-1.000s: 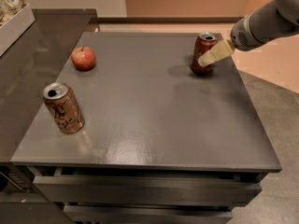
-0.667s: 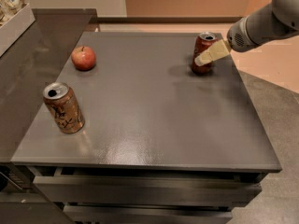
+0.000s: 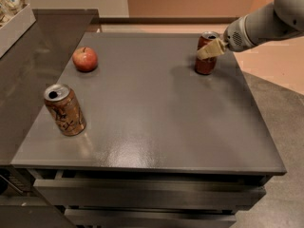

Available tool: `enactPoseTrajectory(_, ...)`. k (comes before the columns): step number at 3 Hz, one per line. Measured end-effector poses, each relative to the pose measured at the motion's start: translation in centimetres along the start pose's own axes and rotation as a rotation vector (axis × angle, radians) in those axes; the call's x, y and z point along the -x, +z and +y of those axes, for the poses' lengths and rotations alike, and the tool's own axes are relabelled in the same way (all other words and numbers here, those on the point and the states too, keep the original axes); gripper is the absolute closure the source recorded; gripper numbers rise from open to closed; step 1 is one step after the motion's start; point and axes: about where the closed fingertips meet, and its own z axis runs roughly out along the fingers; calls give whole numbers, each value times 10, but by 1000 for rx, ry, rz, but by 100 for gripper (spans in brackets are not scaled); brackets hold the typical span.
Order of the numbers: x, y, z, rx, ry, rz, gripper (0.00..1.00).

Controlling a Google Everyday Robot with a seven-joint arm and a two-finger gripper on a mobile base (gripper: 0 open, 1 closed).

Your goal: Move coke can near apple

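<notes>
Gripper [image 3: 210,49] at coke can [image 3: 205,65], far right; we cannot tell its grip. We clamp mid-body, carry upright toward apple [image 3: 85,59].

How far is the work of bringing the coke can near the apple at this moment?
Done: the approach; the tool is at the coke can, against its upper side, at the table's far right. In hand: taking hold of the can; a firm grip cannot be confirmed. Left: the whole carry across to the apple at the far left, then setting it down beside it.
</notes>
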Motion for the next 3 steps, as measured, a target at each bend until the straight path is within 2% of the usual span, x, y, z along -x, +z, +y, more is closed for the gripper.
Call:
enactPoseTrajectory(1,8,0,8,35,-5,-21,72)
enactPoseTrajectory(2,34,-1,40,118,-58,-65,95)
enactPoseTrajectory(3,62,7,83,225,-134,-108,100)
